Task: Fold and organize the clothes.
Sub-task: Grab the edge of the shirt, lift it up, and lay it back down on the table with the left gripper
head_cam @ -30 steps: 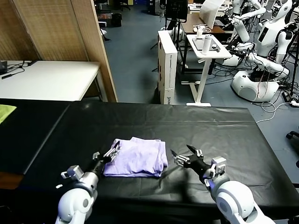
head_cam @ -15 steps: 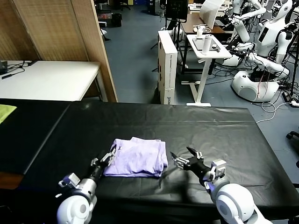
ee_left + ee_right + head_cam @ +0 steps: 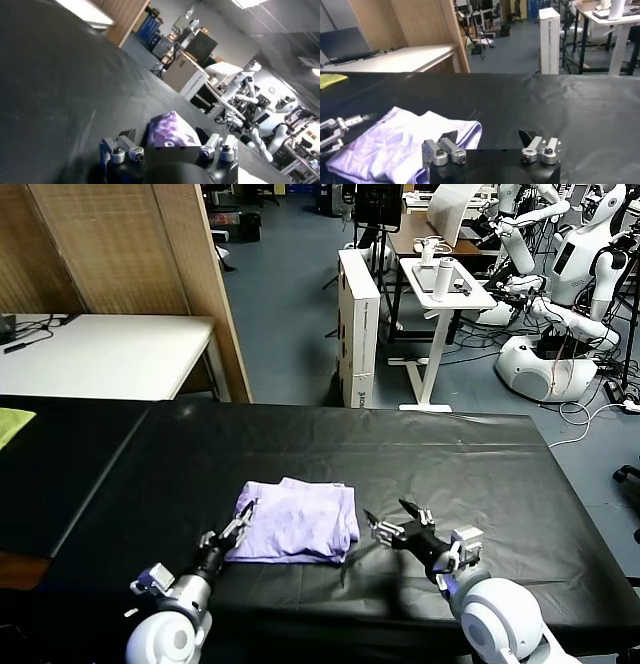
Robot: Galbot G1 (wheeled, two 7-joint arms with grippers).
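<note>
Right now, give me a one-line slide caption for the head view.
Folded lavender T-shirt on the black table, flanked by the open left end effector and open right end effector.

The black table [image 3: 470, 454] lies bare far of, and to either side of, the folded lavender T-shirt [image 3: 298, 520], the only obstacle near the middle. The left gripper [image 3: 236, 523], jaws spread, crowds the shirt's near-left corner; the right gripper [image 3: 397, 520], also spread, stands just right of it, apart.
</note>
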